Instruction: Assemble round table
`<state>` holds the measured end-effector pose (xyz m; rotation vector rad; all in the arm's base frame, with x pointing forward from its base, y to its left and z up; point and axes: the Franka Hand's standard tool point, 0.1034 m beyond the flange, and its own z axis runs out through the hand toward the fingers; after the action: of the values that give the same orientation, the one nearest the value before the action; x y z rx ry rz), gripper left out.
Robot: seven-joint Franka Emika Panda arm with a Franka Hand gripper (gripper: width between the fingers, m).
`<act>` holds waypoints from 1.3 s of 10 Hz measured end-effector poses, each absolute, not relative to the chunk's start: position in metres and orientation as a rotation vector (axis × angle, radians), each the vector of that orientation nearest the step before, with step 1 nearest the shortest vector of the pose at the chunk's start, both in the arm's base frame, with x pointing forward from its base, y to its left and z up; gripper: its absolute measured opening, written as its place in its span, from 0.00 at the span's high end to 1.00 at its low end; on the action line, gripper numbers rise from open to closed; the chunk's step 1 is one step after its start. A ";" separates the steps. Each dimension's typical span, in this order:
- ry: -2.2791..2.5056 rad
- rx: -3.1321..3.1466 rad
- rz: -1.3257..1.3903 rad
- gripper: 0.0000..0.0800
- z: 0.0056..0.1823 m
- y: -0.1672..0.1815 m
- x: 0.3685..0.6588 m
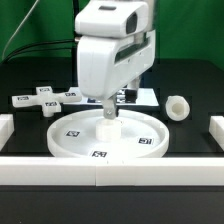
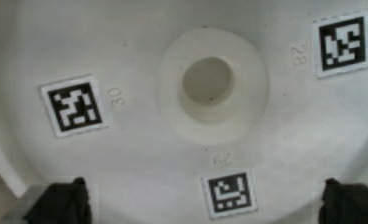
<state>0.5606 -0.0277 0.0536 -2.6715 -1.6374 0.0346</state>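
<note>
Gripper (image 1: 106,119) hangs straight over the middle of the round disc (image 1: 105,140), low, near the central hub (image 2: 207,85). Spread wide: in the wrist view the dark fingertips (image 2: 65,202) sit at the two far edges of the picture with only disc surface between them. Nothing held. The tips do not touch the disc.

Disc lies flat on the black table (image 1: 190,80), rim up, near the front, just behind the front border bar (image 1: 100,172). Hub has a round hole in the centre. Three square tags (image 2: 74,105) show around the hub in the wrist view.

Cross-shaped piece (image 1: 45,99) lies flat on the exterior view's left, behind the disc, apart from it, tags on its arms. Cylinder leg (image 1: 178,107) is on the exterior view's right, clear of the disc rim, apparently on its side with an open end showing.

Marker board (image 1: 143,97) lies behind the arm, mostly hidden by it. More white bars stand at both side edges.
</note>
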 end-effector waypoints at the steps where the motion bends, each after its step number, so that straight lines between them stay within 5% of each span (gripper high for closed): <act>1: -1.638 -2.662 0.047 0.19 0.046 -0.032 0.558; 5: -1.615 -2.650 0.080 0.19 0.021 -0.042 0.547; 11: -1.601 -2.644 0.099 0.20 0.010 -0.046 0.542; 12: -1.601 -2.644 0.099 0.45 0.010 -0.046 0.542; 13: -1.602 -2.645 0.098 0.49 0.010 -0.046 0.543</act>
<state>0.5428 -0.0457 0.0105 -2.6450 -1.6019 0.0980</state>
